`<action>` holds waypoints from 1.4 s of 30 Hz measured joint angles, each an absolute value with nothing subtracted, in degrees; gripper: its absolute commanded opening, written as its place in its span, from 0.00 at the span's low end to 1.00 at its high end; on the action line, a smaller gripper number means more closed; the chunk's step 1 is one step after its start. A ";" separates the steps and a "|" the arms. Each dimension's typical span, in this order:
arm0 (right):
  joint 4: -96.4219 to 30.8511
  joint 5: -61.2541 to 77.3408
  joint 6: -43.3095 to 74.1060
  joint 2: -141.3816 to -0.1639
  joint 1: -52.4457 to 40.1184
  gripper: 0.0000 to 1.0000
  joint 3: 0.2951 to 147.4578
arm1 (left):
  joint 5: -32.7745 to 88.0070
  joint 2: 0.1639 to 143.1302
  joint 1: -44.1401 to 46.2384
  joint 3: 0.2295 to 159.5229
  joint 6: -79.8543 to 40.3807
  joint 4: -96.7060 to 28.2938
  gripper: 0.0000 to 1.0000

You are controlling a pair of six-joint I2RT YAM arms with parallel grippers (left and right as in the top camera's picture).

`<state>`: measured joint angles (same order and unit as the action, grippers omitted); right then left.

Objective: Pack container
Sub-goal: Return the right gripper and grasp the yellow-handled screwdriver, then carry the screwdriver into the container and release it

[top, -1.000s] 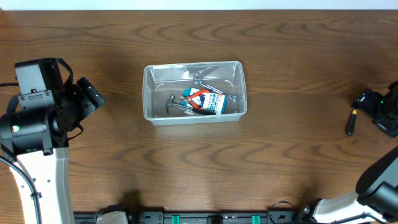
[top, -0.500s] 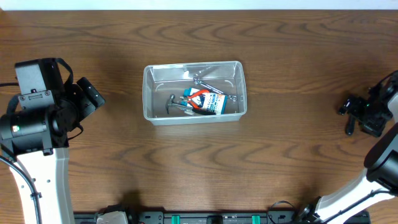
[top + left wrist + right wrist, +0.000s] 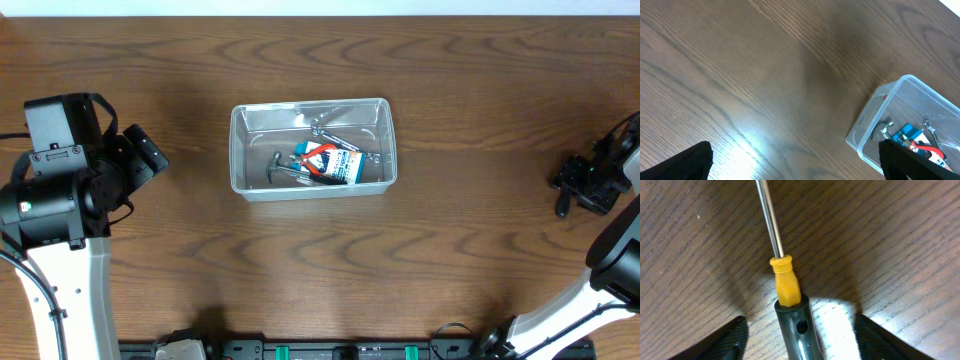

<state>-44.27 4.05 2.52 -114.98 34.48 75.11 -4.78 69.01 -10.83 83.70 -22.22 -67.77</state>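
The clear plastic container (image 3: 312, 146) stands at the table's middle back and holds several hand tools, among them a red and blue one (image 3: 325, 162). It also shows at the lower right of the left wrist view (image 3: 910, 125). A screwdriver with a black and yellow handle (image 3: 792, 315) and a steel shaft lies on the table at the far right (image 3: 563, 202). My right gripper (image 3: 583, 183) is open, its fingers on either side of the handle (image 3: 800, 340) without touching it. My left gripper (image 3: 150, 153) is open and empty, left of the container.
The dark wood table (image 3: 320, 270) carries nothing else. The left arm's white base (image 3: 60, 280) stands at the front left. The right arm (image 3: 620, 260) reaches in from the front right near the table's right edge.
My right gripper has come down over the screwdriver's handle and settled there. The left arm and the container have not moved.
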 measured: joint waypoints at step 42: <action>-58.30 10.46 -0.43 -104.33 9.02 0.01 97.41 | -4.75 69.01 -10.83 83.70 -22.22 -67.81 0.99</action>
<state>-58.30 10.46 -0.43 -104.33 9.02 97.41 -4.75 69.01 -10.83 83.70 -22.22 -67.81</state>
